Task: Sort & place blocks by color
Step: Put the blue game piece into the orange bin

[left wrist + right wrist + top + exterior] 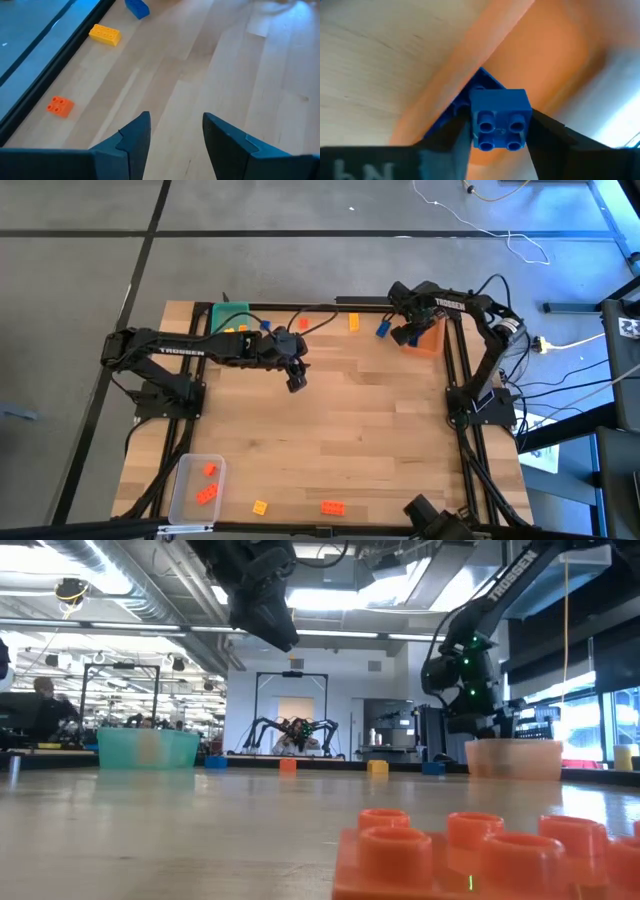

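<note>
The blue block (500,120) sits between the fingers of your right hand (497,132), just above the orange bin (530,55) at the bench's (380,440) far right corner, so it looks ready for dropping there; the grip may be loosening. Your left hand (172,135) hovers empty, fingers partly spread, over bare wood mid-bench. Loose blocks lie along the far edge, among them a yellow block (105,35) and an orange block (60,106), likely its next picks

Orange-red brick (490,858) up close, green bin (148,749) far left, orange bin (514,759) far right
</note>
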You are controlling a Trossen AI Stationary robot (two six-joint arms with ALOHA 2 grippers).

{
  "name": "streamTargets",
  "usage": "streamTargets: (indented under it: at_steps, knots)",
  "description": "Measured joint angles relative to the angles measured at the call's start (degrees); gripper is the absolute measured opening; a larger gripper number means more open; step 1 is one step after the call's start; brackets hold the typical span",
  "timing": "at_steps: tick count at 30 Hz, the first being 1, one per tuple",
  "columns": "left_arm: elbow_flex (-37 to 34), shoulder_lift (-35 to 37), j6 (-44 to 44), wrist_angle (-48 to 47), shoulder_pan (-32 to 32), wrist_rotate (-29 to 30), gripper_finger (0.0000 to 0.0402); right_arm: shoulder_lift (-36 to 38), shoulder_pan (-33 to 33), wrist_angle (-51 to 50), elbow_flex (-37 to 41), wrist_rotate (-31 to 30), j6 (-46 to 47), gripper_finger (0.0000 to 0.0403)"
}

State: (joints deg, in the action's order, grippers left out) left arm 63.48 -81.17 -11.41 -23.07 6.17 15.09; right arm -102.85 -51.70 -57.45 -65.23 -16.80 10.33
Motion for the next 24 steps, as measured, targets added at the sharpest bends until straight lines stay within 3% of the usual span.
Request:
streamTargets:
  at_steps: [4, 8, 22, 24]
  knots:
    - [0.02, 0.0, 0.01, 0.0, -0.02, 0.04, 0.017, 0.51, -0.02, -0.04, -0.02, -0.03, 0.09, 0.0248]
    - [0.01, 0.0, -0.04, 0.0, 0.23, 0.22, 0.017, 1.86, -0.04, -0.64, -0.79, 0.0, -0.13, 0.0296]
    - [0.01, 0.0, -0.43, 0.0, 0.31, 0.22, 0.017, 7.39, -0.04, -6.52, -3.69, 1.97, 0.01, 0.0311]
    - [0.02, 0.0, -0.43, 0.0, 0.31, 0.22, 0.017, 7.39, -0.23, -7.32, -3.69, 4.83, 0.07, 0.0311]
